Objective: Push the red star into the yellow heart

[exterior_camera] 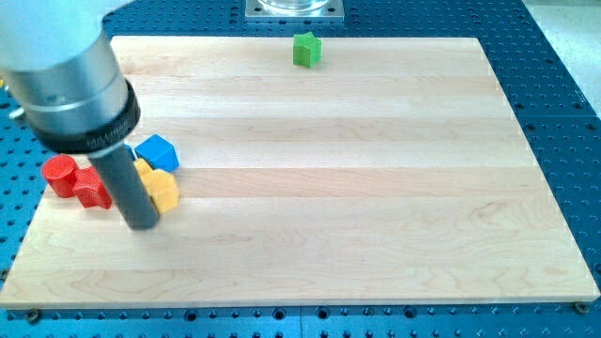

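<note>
My tip rests on the wooden board near its left edge, at the end of my dark rod, which has no fingers to open or close. The red star lies just to the view's left of the rod, partly hidden behind it, and touches a red cylinder further left. The yellow heart sits just to the view's right of the rod, close against it, so my rod stands between the star and the heart. A blue block sits right above the heart, touching it. Far off, at the view's top edge of the board, a green block stands alone
</note>
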You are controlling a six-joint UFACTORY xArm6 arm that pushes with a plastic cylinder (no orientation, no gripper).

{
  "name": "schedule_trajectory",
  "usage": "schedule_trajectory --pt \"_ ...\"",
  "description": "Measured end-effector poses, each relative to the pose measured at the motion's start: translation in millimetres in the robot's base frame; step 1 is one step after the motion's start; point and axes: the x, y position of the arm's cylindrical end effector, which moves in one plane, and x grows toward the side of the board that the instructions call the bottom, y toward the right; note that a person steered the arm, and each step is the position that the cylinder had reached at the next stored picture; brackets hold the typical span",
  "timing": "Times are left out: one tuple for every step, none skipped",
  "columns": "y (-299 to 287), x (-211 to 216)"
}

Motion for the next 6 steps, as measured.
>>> schedule_trajectory --pt "-0.5 -16.2" --pt "-20.3 -43.2" --pt "-22.3 -67.9" --pt "-20.0 -37.6" --pt "-39.7 26.2" --pt "-52.7 75.1"
